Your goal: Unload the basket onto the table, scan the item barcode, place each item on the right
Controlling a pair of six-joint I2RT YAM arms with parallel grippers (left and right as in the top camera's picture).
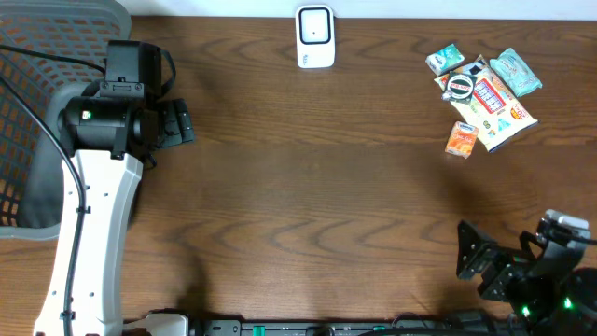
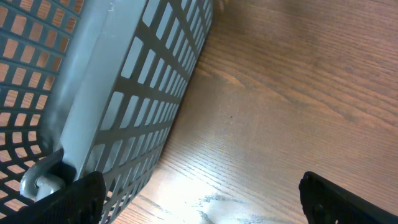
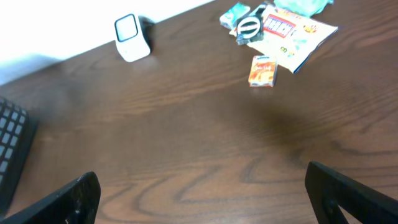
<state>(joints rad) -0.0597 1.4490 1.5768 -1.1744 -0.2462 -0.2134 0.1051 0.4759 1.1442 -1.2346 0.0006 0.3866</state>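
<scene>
1. Here, at the far left of the overhead view, a grey plastic mesh basket [image 1: 37, 112] sits at the edge of the dark brown wooden table [image 1: 308, 187]; the left wrist view shows its lattice wall [image 2: 155, 93] close up, standing on the wood
2. Just right of the basket, the left arm's black gripper [image 1: 182, 124] hovers with its jaws spread wide, holding nothing; only the tips of its fingers [image 2: 81, 196] show in the left wrist view
3. At the top centre of the table stands a small white barcode scanner [image 1: 315, 37], upright near the far edge and well apart from both grippers
4. Towards the upper right lies a loose pile of small snack packets [image 1: 485, 93], some overlapping; a small orange box [image 1: 462, 139] rests just beside the pile on its near side
5. At the lower right corner, the right arm's black gripper [image 1: 476, 257] is also wide open and empty, well apart from the packets; its fingers [image 3: 74, 199] frame the right wrist view
</scene>
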